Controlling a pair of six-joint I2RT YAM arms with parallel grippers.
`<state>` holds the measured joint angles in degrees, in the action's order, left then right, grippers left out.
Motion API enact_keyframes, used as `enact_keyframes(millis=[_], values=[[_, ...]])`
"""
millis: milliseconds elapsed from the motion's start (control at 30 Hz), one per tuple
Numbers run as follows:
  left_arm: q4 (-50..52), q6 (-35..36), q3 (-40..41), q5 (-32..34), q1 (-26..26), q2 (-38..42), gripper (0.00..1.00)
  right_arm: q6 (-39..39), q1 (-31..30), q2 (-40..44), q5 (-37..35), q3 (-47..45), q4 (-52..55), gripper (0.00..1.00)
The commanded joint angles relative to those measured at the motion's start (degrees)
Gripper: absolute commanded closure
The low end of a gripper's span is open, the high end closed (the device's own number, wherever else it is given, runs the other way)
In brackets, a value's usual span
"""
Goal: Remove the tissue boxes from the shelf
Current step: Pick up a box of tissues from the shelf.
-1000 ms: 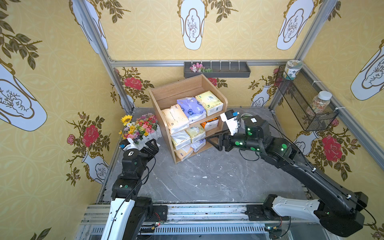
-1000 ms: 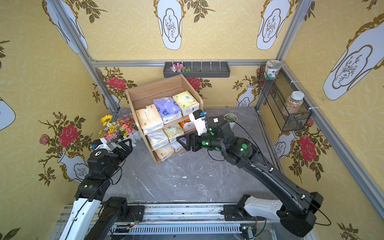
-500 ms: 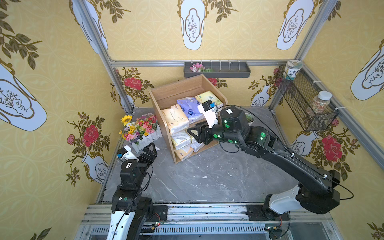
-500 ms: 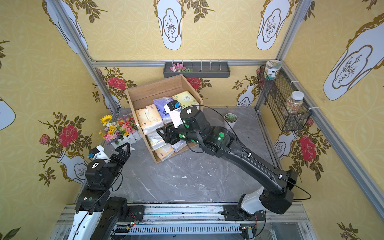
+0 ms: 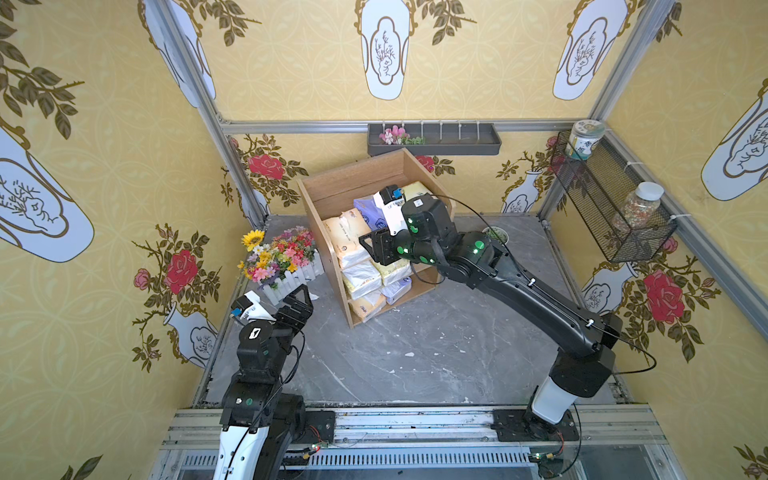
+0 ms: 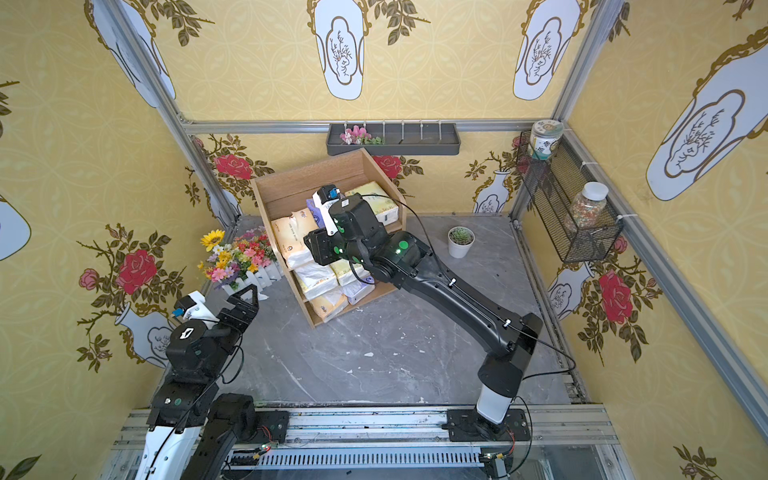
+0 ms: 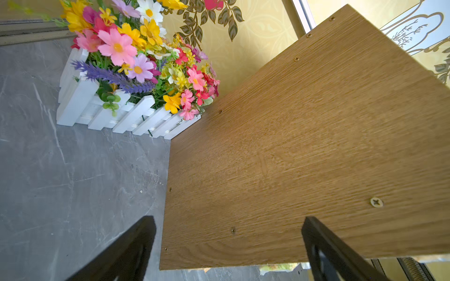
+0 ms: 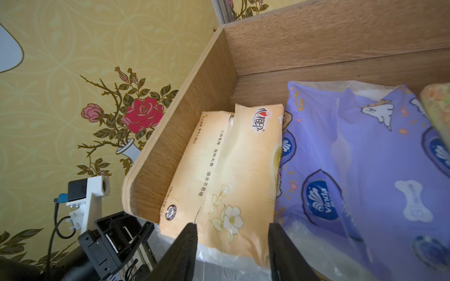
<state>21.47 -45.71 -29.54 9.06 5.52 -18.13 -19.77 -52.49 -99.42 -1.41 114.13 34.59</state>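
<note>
Right gripper (image 8: 232,233): I see the jaws roughly half apart, one finger on each side of the near end of the tan pack (image 8: 219,175). I cannot tell whether the pads press on the wrap.
Left gripper (image 7: 229,219): spread as wide as it goes and holding nothing. It hangs just off the outer side panel of the shelf (image 7: 304,146), low and toward its front corner.
Tan pack, place: it lies flat on the top tier, tight against the shelf's left side panel, with its near end poking past the front edge.
Neighbours in the way: the lavender pack (image 8: 353,158) touches the tan one along its other side, and one finger sits over the seam between them. A yellow-green pack (image 8: 438,104) lies beyond the lavender one.
Lower tiers: I count more packs (image 5: 361,278) on the two tiers below.
Around: the flower box (image 7: 97,109) stands just beside the shelf's left panel. A small potted succulent (image 6: 460,241) stands on the grey table (image 6: 374,353), apart from the shelf.
Tan pack, axis: the long side runs from the open front toward the back panel, printed face up.
Shelf heading: it sits skewed on the table with its open front toward the robot.
</note>
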Motion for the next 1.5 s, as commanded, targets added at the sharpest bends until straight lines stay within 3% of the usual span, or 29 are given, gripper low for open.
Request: enact_keyframes(millis=[0,167,500,700,867,1167,1467], values=[[0.00,-0.69,0.12,-0.20,-0.14,0.20,0.00,-1.28,0.36,-0.69,-0.88,0.83,0.55,0.52],[0.67,-1.03,-0.60,0.14,-0.13,0.96,0.00,-2.12,1.33,-1.61,0.99,1.08,1.22,0.57],[1.97,-2.08,-3.20,-0.83,-0.07,1.50,0.00,-3.69,1.85,-3.10,2.76,2.00,2.21,0.85],[1.64,-3.63,-5.05,-2.18,-0.06,1.45,0.00,-4.31,1.78,-0.02,3.54,0.23,-0.06,0.93],[2.22,-4.19,-5.85,-2.98,-0.02,1.43,0.00,-5.50,1.86,7.02,5.09,-8.28,-9.03,1.00],[2.40,-6.13,-7.28,-4.72,-0.07,2.46,0.00,-7.61,1.73,14.38,7.88,-14.10,-11.71,1.00],[0.97,-9.70,-12.56,-17.33,-0.07,0.51,0.00,-9.61,1.69,22.53,8.95,-20.73,-12.66,1.00]])
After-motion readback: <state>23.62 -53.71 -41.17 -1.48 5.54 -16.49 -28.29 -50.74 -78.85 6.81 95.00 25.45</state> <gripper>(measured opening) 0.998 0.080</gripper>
